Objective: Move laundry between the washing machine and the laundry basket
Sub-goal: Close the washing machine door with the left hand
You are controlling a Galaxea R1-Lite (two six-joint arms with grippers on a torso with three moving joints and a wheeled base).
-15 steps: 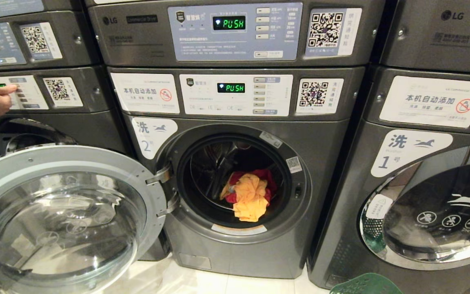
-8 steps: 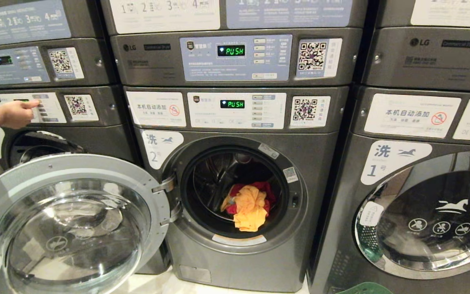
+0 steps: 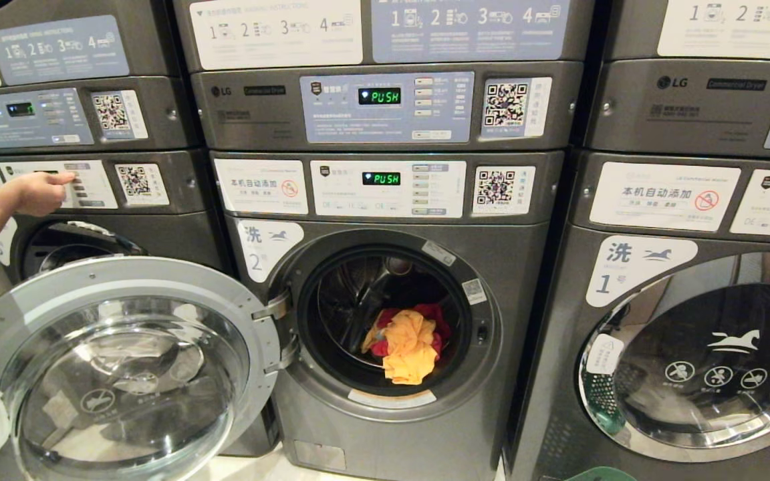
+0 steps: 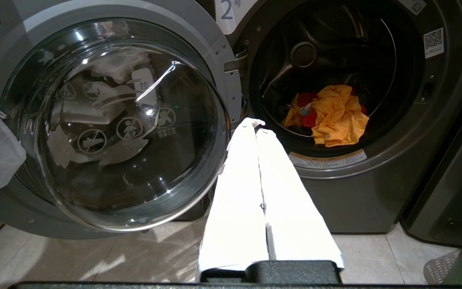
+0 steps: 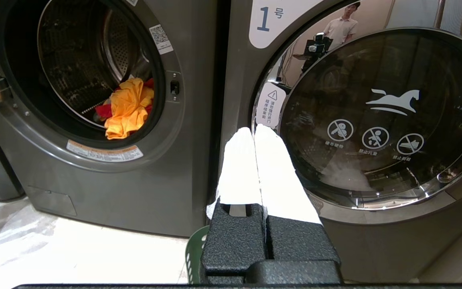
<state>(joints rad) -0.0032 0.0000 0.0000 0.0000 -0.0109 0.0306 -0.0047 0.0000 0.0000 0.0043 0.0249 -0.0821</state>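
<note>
Washing machine open, orange laundry inside. Left hand and right hand pressed closed, empty. The open door, left, does not obstruct the reach.

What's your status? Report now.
Both grippers, left and right, shut, empty. Washer open, laundry inside; basket by the right gripper. Door swung wide left; person's hand at next machine.

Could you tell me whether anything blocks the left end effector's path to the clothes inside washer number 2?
Nothing visible does. The washing machine has its door swung open to the side, and the orange and red laundry lies exposed in the drum. The left end effector, shut, points toward the opening.
</note>
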